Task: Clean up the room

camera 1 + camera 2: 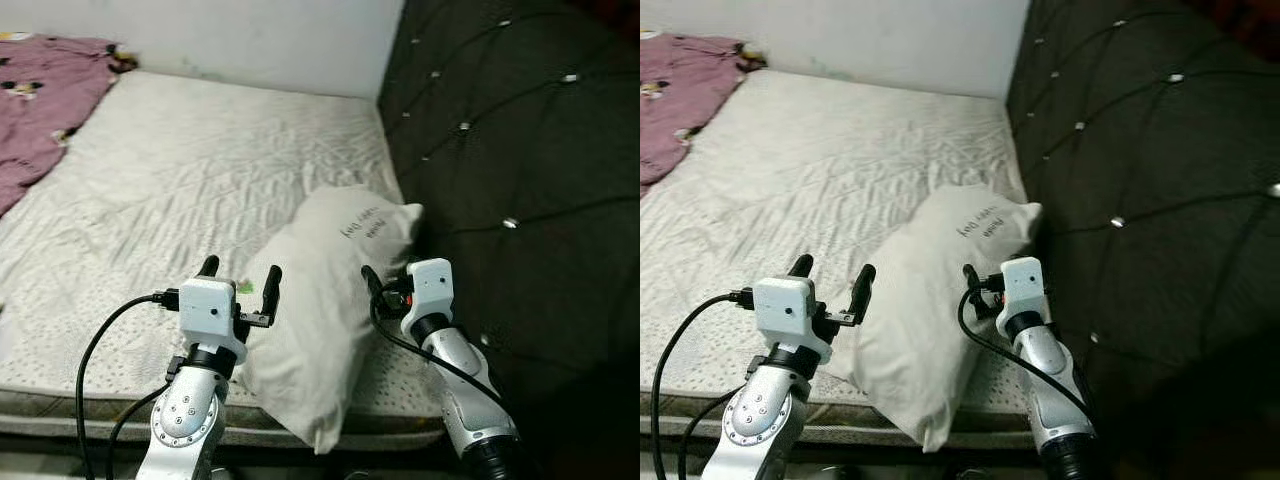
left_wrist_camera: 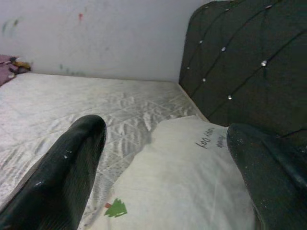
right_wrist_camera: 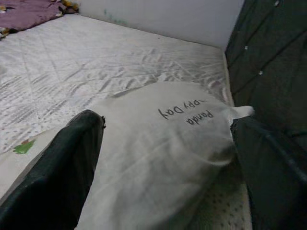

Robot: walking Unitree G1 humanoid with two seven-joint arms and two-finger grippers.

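Pillow overhangs mattress edge; left tool & right tool both wide, empty. One-sided pinch could tip it off.

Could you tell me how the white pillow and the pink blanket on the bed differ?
The pillow is white and plump with dark lettering; the blanket is pink, patterned and lies flat and rumpled. The pillow sits at the near edge beside the dark headboard; the blanket lies at the far left corner. Both rest on the mattress.

I see bare quilted mattress, creased; dark tufted headboard along its right edge, studs glinting; white wall behind, faint marks.
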